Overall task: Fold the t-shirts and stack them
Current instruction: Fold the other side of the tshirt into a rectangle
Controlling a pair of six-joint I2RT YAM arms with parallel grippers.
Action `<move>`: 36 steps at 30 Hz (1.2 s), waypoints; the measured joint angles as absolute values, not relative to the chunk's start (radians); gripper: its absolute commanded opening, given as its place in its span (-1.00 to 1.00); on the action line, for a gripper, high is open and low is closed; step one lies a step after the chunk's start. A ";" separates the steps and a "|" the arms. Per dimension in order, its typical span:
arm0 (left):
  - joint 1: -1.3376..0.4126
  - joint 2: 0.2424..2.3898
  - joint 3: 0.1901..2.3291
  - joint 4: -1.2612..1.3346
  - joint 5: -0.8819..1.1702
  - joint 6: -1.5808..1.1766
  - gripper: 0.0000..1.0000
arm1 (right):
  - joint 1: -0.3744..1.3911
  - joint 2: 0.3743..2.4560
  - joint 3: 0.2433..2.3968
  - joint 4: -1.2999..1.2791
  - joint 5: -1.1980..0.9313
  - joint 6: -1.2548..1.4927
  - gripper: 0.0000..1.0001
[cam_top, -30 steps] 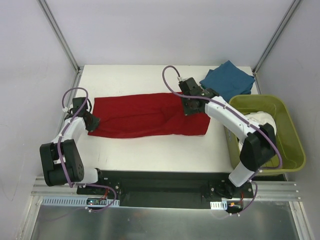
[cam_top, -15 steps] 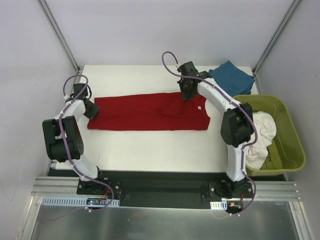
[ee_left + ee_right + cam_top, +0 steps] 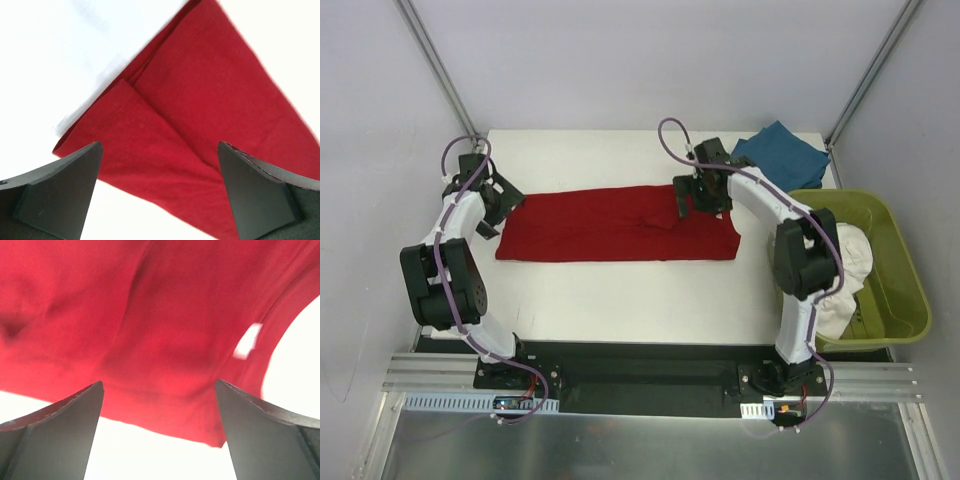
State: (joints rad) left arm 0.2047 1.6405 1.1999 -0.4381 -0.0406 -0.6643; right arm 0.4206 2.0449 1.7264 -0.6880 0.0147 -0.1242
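Jaws gape empty over each end of the red shirt [image 3: 617, 223], mid-frame on the tabletop [image 3: 620, 290]; we judge them poised to fold crosswise.

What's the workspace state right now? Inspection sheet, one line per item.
Surface: white table, flat, no spills seen.
Job's things: red t-shirt lies mid-table, folded into a long band. The teal-blue t-shirt is folded at the far right corner. The white t-shirt is crumpled in the tub, lying short of its near rim.
Clutter: olive-green tub at the right edge; nothing else seen.
Grippers: left claw open over the red shirt's left end; right claw open over its neck end, near the white label. Neither holds anything.
Cables: one looped purple cable per arm, left, right, off the cloth.
Surroundings: pale walls, metal frame posts.
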 measured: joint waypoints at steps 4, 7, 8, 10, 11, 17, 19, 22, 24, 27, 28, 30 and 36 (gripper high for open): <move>0.205 1.627 1.154 -0.443 -0.017 -0.616 0.99 | 0.423 1.850 1.467 -0.600 -0.149 -0.046 0.93; 0.205 1.626 1.113 -0.425 0.027 -0.580 0.98 | 0.429 1.828 1.421 -0.522 -0.242 0.014 0.93; 0.205 1.624 1.090 -0.399 0.046 -0.567 0.99 | 0.433 1.838 1.420 -0.501 -0.266 0.030 0.93; 0.205 1.614 1.024 -0.331 0.092 -0.549 0.98 | 0.442 1.865 1.424 -0.464 -0.300 0.054 0.93; 0.205 1.609 0.997 -0.314 0.113 -0.540 0.98 | 0.449 1.885 1.436 -0.458 -0.312 0.065 0.93; 0.205 1.594 0.953 -0.239 0.184 -0.508 0.98 | 0.480 2.002 1.508 -0.427 -0.349 0.101 0.93; 0.205 1.594 0.953 -0.208 0.204 -0.505 0.99 | 0.483 2.026 1.525 -0.418 -0.355 0.112 0.93; 0.205 1.595 0.953 -0.183 0.230 -0.505 0.99 | 0.483 2.053 1.552 -0.414 -0.361 0.125 0.93; 0.205 1.596 0.953 -0.176 0.239 -0.505 0.99 | 0.484 2.075 1.585 -0.411 -0.368 0.132 0.93; 0.205 1.597 0.953 -0.168 0.255 -0.505 0.98 | 0.484 2.131 1.673 -0.387 -0.379 0.148 0.93; 0.205 1.597 0.953 -0.166 0.255 -0.505 0.99 | 0.484 2.157 1.710 -0.378 -0.379 0.155 0.93; 0.205 1.597 0.953 -0.163 0.255 -0.505 0.98 | 0.484 2.217 1.807 -0.361 -0.374 0.170 0.93; 0.205 1.597 0.953 -0.160 0.257 -0.505 0.99 | 0.484 2.304 1.972 -0.324 -0.331 0.191 0.93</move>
